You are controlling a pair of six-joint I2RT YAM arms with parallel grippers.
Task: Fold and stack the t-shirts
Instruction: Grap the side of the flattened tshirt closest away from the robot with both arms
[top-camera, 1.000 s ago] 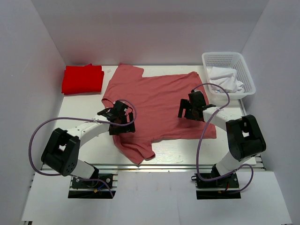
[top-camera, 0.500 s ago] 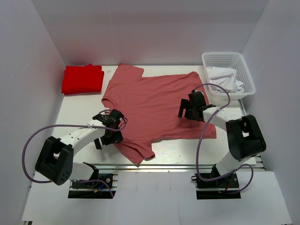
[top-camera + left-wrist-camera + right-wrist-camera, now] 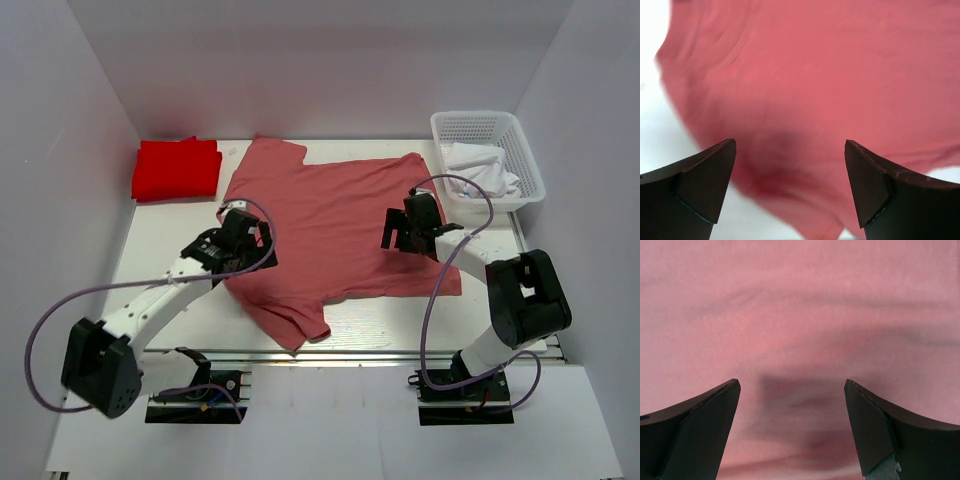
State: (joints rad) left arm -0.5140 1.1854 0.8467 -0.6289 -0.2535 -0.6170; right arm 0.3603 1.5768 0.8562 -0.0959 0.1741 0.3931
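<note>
The rose-pink t-shirt [image 3: 335, 215] lies spread flat across the middle of the table, one sleeve at the back, one at the near left. The red t-shirt [image 3: 177, 168] sits folded at the back left. My left gripper [image 3: 240, 240] is open and empty well above the pink shirt's left edge; the left wrist view shows the pink cloth [image 3: 830, 75] and bare table at its left. My right gripper [image 3: 400, 228] is open and empty over the shirt's right part; the right wrist view shows only pink cloth [image 3: 800, 310] under it.
A white mesh basket [image 3: 482, 125] with white cloth [image 3: 480, 170] in it stands at the back right. White walls close the table at the back and both sides. A metal rail [image 3: 370, 352] runs along the near edge.
My left arm has swung from the shirt's near-left sleeve area back and left to its left edge. The right gripper has hardly moved. The shirt lies as before.
</note>
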